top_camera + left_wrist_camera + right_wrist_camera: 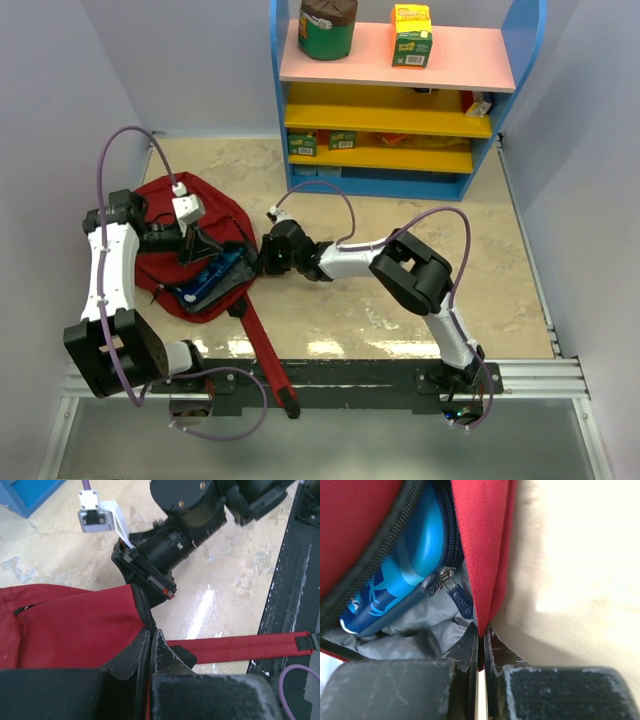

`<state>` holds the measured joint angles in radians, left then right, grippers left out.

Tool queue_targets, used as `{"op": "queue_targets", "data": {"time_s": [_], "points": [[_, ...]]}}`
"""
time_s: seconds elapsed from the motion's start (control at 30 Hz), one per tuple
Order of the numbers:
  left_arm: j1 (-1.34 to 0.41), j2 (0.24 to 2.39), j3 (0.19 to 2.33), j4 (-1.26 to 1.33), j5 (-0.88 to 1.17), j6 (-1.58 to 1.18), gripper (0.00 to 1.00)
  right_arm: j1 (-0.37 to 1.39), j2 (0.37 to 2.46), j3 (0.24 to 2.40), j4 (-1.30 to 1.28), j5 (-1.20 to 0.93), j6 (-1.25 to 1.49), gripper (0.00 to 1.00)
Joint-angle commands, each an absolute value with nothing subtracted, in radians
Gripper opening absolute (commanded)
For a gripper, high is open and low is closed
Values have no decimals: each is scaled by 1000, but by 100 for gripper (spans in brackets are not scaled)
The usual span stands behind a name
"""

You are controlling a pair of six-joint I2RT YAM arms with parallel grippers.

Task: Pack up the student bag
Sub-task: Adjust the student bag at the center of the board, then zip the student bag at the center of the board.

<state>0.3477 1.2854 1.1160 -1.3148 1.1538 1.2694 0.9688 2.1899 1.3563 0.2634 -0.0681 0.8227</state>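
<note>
Student bag [178, 205] lies flat on the left side of the table [420, 250], close in front of the left arm, with one long red strap [268, 350] trailing toward the near edge and over the black base rail. The main opening is unzipped and gapes toward the table's middle. A blue pencil case [210, 278] sits partly inside it, resting on grey lining, one end poking out. Left gripper [151, 639] is pressed together on the bag's red fabric right at the zipper seam — the edge is pinched between its two dark fingers. Right gripper [481, 636] comes in from the opposite side, jaws likewise closed, nipping the thin red rim of the opening just beside the zipper track. A dark blue zipper pull [461, 600] hangs just above those fingers, touching the lining. The two grippers are near each other at the bag's right-hand edge, each holding a different spot of the rim. Beyond the bag, at the far side — a blue shelf unit [278, 100] with yellow and pink boards, carrying boxes and a green canister.
</note>
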Motion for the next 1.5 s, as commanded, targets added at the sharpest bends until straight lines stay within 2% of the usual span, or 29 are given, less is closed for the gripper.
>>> {"op": "queue_targets", "data": {"time_s": [0.0, 0.13, 0.27, 0.43, 0.53, 0.57, 0.6, 0.63, 0.7, 0.77, 0.83, 0.9, 1.0, 1.03, 1.13, 1.2, 1.47], "points": [[247, 1293, 1117, -1280, 1174, 1267, 4, 898, 2030, 1290, 137, -3, 755, 0], [25, 1279, 1103, -1129, 1161, 1093, 6, 801, 1883, 1186, 60, 12, 671, 0], [-135, 1275, 1080, -872, 1129, 837, 6, 712, 1752, 1158, -20, 12, 585, 0], [-313, 1341, 1069, -743, 1068, 723, 10, 672, 1767, 1204, -136, 40, 517, 0], [-339, 1391, 1095, -725, 1055, 692, 16, 649, 1773, 1206, -164, 64, 509, 2], [-339, 1400, 1107, -757, 1051, 705, 18, 649, 1770, 1206, -172, 83, 508, 6], [-339, 1407, 1118, -781, 1028, 722, 28, 650, 1755, 1204, -187, 100, 508, 26], [-336, 1404, 1129, -796, 1016, 733, 32, 649, 1744, 1206, -201, 116, 509, 35], [-327, 1375, 1135, -833, 996, 758, 38, 650, 1704, 1198, -216, 168, 521, 46], [-293, 1349, 1161, -873, 1005, 776, 43, 658, 1614, 1163, -221, 192, 538, 51], [-228, 1310, 1215, -902, 1057, 779, 64, 684, 1506, 1125, -222, 248, 529, 57], [-171, 1292, 1262, -960, 1115, 802, 78, 748, 1439, 1102, -219, 294, 493, 63], [-63, 1301, 1357, -1087, 1158, 895, 78, 846, 1345, 1054, -180, 284, 405, 66], [-48, 1307, 1383, -1127, 1163, 978, 77, 891, 1330, 1034, -166, 220, 381, 66], [-5, 1345, 1388, -1268, 1149, 1139, 70, 949, 1287, 990, -102, 106, 336, 69], [0, 1373, 1373, -1318, 1120, 1146, 65, 1005, 1278, 962, -27, 22, 339, 70], [31, 1304, 1249, -1318, 1029, 1290, 53, 1118, 1456, 1015, 31, -84, 267, 70]]}}
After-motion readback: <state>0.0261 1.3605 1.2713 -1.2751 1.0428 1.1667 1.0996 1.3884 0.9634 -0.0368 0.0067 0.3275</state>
